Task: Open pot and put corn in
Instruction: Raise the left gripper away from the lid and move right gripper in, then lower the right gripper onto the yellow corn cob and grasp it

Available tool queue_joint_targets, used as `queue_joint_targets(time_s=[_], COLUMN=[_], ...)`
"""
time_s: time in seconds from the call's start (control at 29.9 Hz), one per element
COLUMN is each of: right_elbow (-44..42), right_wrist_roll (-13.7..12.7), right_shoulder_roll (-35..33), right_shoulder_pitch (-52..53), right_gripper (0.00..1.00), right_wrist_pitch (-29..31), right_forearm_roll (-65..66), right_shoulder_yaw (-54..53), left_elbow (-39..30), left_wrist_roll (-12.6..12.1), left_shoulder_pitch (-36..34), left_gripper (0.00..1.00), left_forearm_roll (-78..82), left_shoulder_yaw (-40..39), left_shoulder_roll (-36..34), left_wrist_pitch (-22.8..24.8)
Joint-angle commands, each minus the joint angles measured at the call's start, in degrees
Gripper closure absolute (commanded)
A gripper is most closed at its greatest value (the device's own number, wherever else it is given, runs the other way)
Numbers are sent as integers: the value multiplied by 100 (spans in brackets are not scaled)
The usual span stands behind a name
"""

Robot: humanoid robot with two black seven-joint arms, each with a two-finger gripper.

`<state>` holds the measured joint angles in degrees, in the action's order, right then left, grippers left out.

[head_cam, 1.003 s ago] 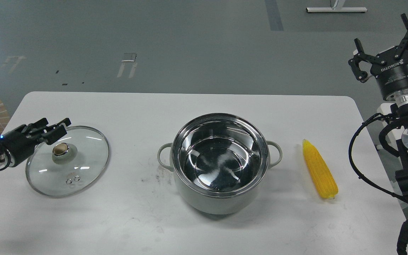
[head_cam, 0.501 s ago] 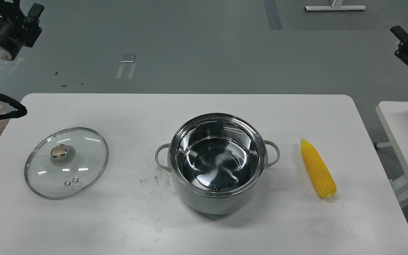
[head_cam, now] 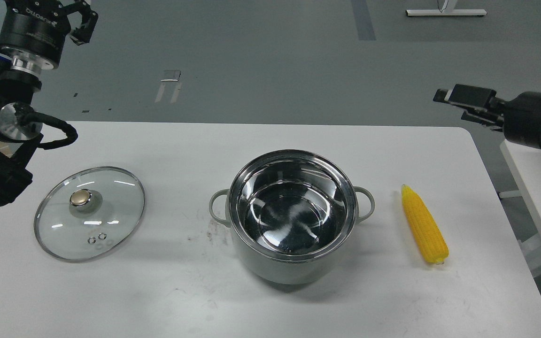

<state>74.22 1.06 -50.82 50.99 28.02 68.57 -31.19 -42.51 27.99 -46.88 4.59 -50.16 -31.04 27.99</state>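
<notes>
Both arms are up: left gripper (head_cam: 71, 11) raised high, right gripper (head_cam: 463, 101) swung in sideways over the table edge (grips unreadable, nothing held). Pot (head_cam: 293, 263) open, corn (head_cam: 424, 224) right of it.

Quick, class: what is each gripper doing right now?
Left gripper: raised above the table, cut off by the frame, holding nothing seen; cannot tell.
Right gripper: seen side-on, empty; cannot tell.

Bright even overhead light, glare inside the pot (head_cam: 293, 213), sharp focus.
</notes>
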Motion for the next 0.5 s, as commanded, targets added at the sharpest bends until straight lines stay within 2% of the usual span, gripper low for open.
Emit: queue_joint_targets(time_s=[0.0, 0.2, 0.47], right_elbow=[381, 681, 629], right_wrist_roll=[-36, -483, -502], right_shoulder_roll=[46, 248, 423], right_shoulder_pitch=[-115, -668, -1407], right_gripper=[0, 0, 0], right_wrist_pitch=[-2, -2, -2], right_forearm_roll=[936, 1843, 2573], right_shoulder_yaw=[210, 315, 298], left_elbow=[-161, -161, -152], left_wrist_roll=[1, 1, 1], left_shoulder_pitch=[21, 39, 109], left_gripper=[2, 2, 2], left_forearm_roll=[7, 15, 42], left_shoulder_yaw=[7, 15, 15], left_shoulder_roll=[159, 177, 98], left_wrist_pitch=[1, 1, 1])
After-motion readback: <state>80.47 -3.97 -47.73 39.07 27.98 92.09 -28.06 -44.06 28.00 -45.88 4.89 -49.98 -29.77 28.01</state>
